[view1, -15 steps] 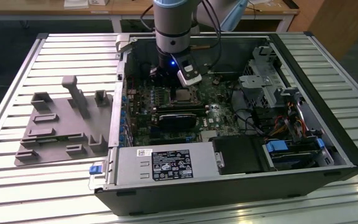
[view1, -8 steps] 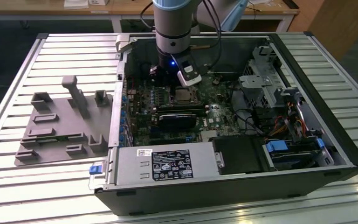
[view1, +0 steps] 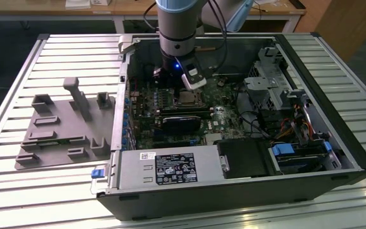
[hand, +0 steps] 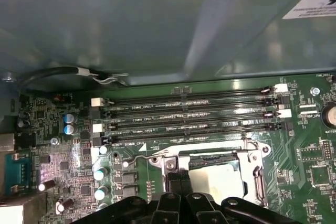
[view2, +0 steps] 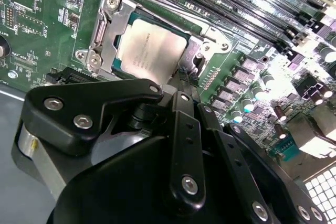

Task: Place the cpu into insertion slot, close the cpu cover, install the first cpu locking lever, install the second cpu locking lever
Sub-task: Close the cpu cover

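Note:
The cpu (view2: 149,45) is a silvery square chip lying flat in the insertion slot, which is hidden beneath it. The cpu cover (view2: 107,22), a metal frame, lies down around the chip, as the first wrist view also shows for the cpu (hand: 223,179) and cover (hand: 252,156). A thin wire lever (hand: 157,156) runs along the side facing the memory slots. Another lever (hand: 258,174) sits on the adjacent side. My gripper (view2: 182,80) is shut, its tips at the socket's edge, touching or just above the cover's rim. In the exterior view the gripper (view1: 184,90) hangs over the cpu (view1: 186,98).
Long memory slots (hand: 189,114) run beside the socket. A black card (view1: 179,123) lies just in front of it, and the power supply (view1: 164,169) sits nearer. A drive cage (view1: 269,81) fills the case's right. A grey fixture (view1: 62,129) lies on the table outside.

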You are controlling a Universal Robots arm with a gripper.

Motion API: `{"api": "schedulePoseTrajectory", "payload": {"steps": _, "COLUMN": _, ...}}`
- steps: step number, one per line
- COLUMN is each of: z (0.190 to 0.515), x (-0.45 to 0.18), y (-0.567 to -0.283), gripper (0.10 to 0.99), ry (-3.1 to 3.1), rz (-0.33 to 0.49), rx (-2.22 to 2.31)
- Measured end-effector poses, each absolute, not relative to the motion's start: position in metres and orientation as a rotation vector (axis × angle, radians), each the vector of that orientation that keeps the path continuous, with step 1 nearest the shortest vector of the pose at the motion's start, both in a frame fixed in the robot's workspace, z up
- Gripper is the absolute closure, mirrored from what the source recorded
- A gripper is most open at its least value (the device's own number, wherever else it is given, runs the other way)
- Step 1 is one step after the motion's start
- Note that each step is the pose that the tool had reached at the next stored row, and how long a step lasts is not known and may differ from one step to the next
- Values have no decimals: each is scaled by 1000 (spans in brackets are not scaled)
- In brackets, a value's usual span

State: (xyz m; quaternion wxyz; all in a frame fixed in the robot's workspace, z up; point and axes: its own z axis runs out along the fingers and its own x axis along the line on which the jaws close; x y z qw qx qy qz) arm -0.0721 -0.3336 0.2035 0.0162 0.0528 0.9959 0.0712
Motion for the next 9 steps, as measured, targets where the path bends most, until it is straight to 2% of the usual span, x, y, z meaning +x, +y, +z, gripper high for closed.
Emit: {"api": "schedulePoseTrajectory", "payload": {"steps": 9, "z": 203, "x": -70, "y": -339, "gripper": 984, "ry": 3094, "rz": 283, "rx": 165}}
